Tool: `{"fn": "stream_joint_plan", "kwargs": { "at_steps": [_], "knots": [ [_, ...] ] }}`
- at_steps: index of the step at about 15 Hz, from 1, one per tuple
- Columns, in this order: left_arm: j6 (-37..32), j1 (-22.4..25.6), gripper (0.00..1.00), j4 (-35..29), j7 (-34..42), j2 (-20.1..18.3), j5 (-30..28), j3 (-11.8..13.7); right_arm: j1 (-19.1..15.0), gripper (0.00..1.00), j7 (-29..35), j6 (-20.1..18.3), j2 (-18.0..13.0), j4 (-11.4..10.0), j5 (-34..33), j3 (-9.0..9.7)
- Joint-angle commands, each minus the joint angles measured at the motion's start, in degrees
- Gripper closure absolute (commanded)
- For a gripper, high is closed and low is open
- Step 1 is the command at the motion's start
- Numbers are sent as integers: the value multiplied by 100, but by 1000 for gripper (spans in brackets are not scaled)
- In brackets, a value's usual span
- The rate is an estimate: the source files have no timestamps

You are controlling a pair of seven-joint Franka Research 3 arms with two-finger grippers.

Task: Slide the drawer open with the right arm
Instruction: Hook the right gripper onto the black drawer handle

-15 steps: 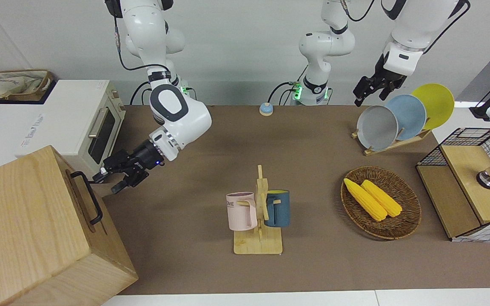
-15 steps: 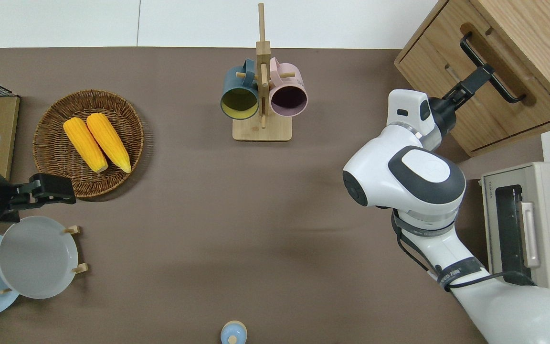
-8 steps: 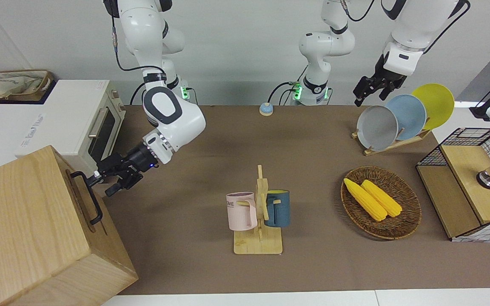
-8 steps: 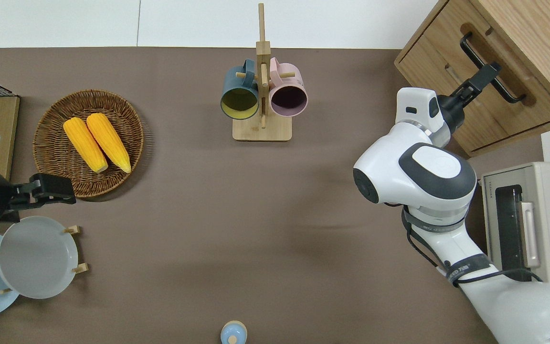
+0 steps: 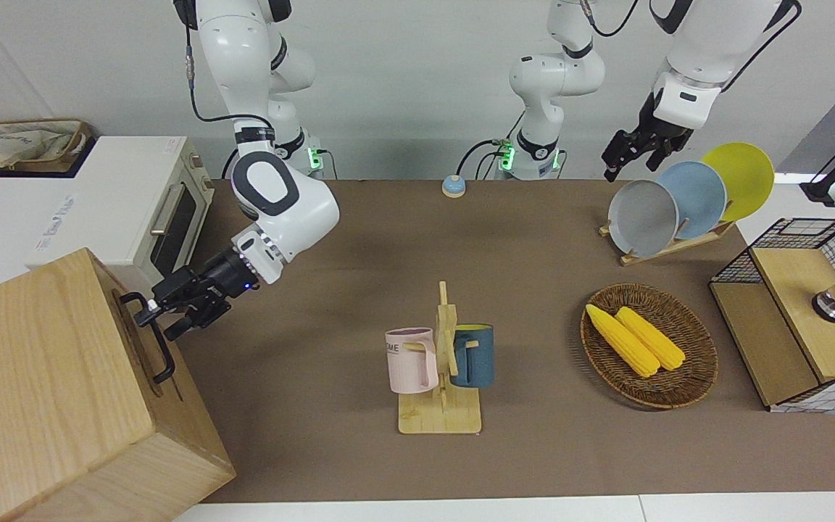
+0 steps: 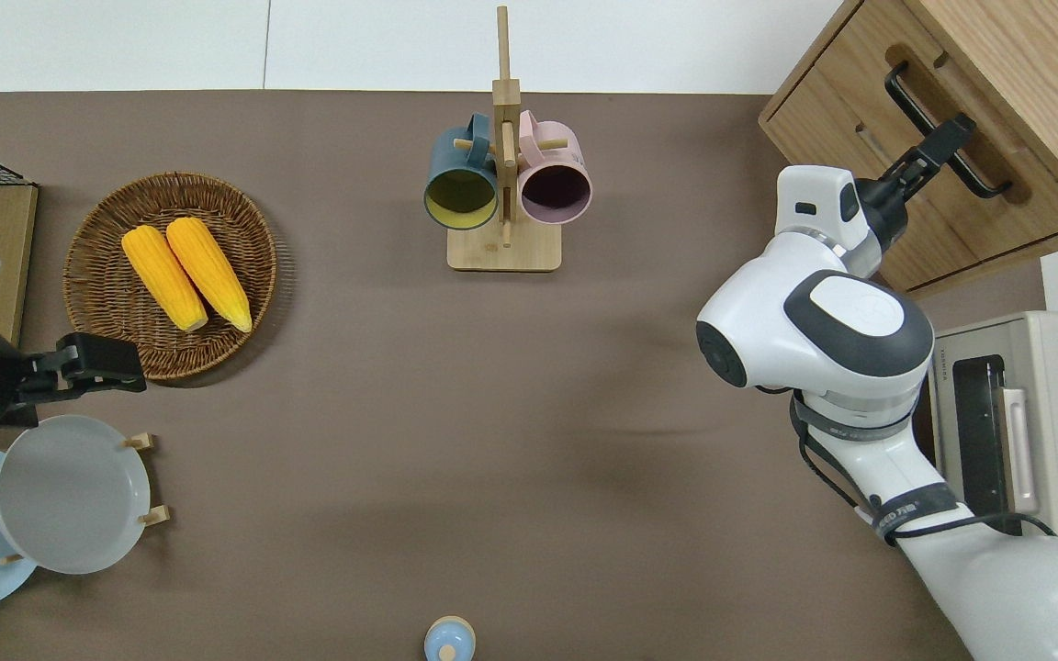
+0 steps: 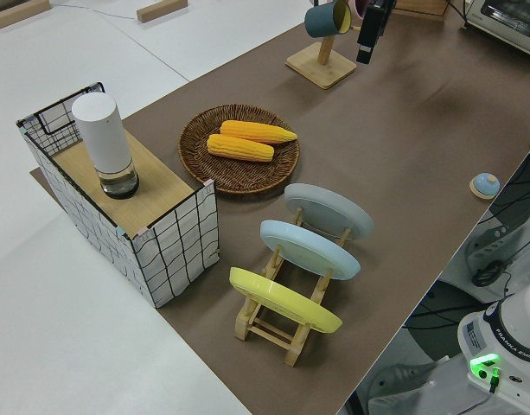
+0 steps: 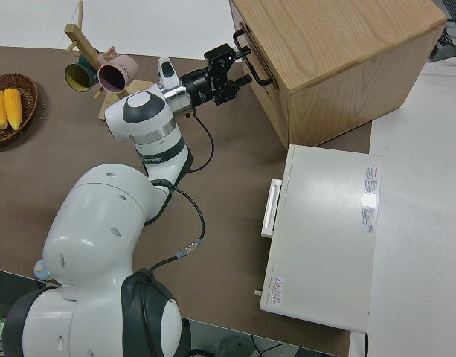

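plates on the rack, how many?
3, all upright in the wooden rack at the left arm's end: grey plate, blue plate, yellow plate. None look hidden.

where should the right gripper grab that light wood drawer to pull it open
Grip the black metal bar handle on the wide light-wood drawer, near its middle, coming straight at the drawer front. The bar stands off the front, so open fingers can straddle it. The right gripper is already there.
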Motion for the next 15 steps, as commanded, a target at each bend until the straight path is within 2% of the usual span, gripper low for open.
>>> {"fn": "stream_joint_plan", "kwargs": {
  "at_steps": [1,6,11,15],
  "knots": [
    [-97,-7,7,21,51,-48,-5,25,-70,634,-12,68,-12,-32,-324,13],
    [-89,-7,7,21,51,-48,-5,25,-79,779,-12,42,-12,-32,-492,-48],
    [-97,-7,7,21,51,-48,-5,25,-17,810,-47,-90,-29,-32,-492,-31],
    [-97,-7,7,21,51,-48,-5,25,36,856,-82,-353,-47,-41,-483,83]
  ]
}}
